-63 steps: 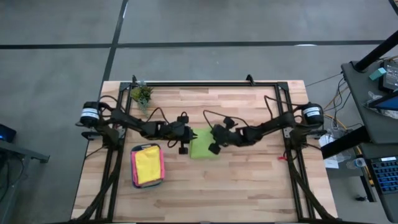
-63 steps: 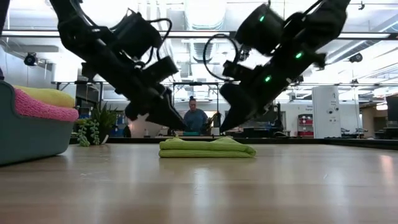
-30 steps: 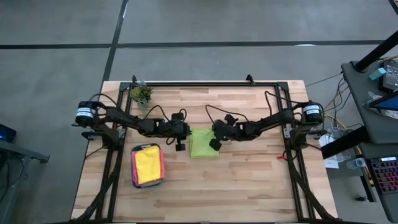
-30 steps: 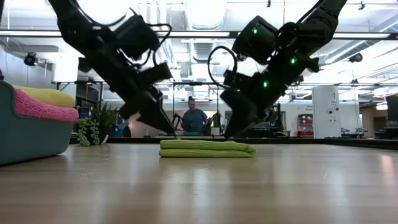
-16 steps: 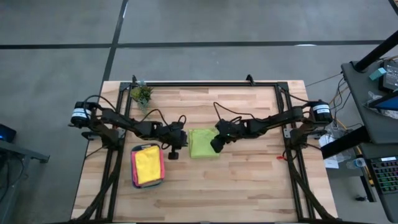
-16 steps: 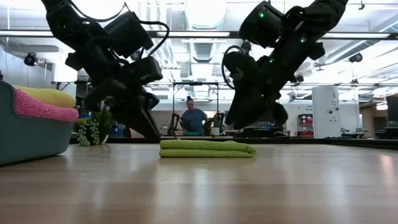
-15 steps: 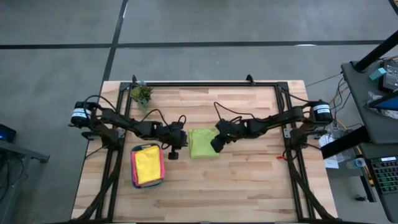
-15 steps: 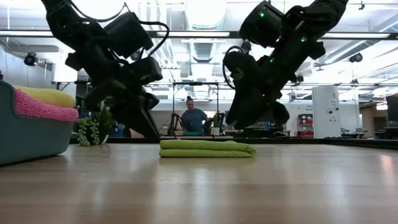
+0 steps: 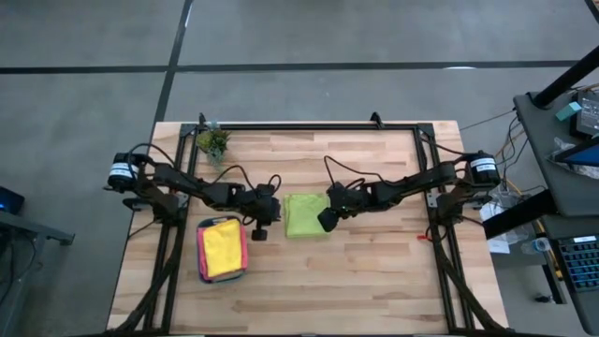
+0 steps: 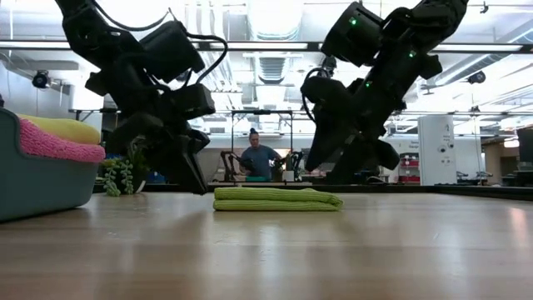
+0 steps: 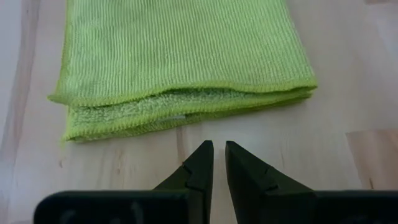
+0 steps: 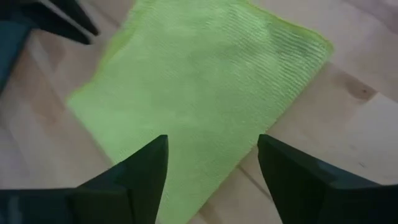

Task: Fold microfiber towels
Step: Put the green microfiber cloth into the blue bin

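Lime green towel lying flat near the middle of the worktop, folded into a neat layered rectangle with its stacked edges showing in the left wrist view; resting there freely, touched by neither arm, most likely because the fold on it is finished. Left tool just beside the towel's left edge, low over the wood, fingers pinched nearly together and gripping nothing, pointed at the layered hem. Right tool hovering above the towel's right side, fingers spread wide and empty, the green cloth visible between them in the right wrist view; probably parted so as to let go of the cloth or to be ready for another hold, which one cannot be told. Teal tray to the left of the towel and nearer the front edge, holding a yellow towel on top and a pink towel beneath it, seemingly kept there as the stack of finished cloths. Small potted plant well behind and left of the green towel, clear of the work.
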Motion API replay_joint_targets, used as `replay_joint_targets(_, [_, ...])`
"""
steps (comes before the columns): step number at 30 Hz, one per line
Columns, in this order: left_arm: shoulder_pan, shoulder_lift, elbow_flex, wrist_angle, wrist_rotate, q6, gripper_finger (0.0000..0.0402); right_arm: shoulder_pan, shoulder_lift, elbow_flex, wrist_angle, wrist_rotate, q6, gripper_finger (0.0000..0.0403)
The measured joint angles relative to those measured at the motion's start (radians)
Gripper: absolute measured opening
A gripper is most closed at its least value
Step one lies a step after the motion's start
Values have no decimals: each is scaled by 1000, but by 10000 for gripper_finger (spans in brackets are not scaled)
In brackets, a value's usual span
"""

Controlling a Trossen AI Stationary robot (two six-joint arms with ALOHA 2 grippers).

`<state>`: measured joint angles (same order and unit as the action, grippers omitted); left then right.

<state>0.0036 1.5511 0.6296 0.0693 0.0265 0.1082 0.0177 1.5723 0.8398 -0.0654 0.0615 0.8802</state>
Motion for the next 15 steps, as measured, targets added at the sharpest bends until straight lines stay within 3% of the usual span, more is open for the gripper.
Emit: replay_joint_targets(15, [1,96,2,112,0,2,28,-3,60,-2,4,43,40,242])
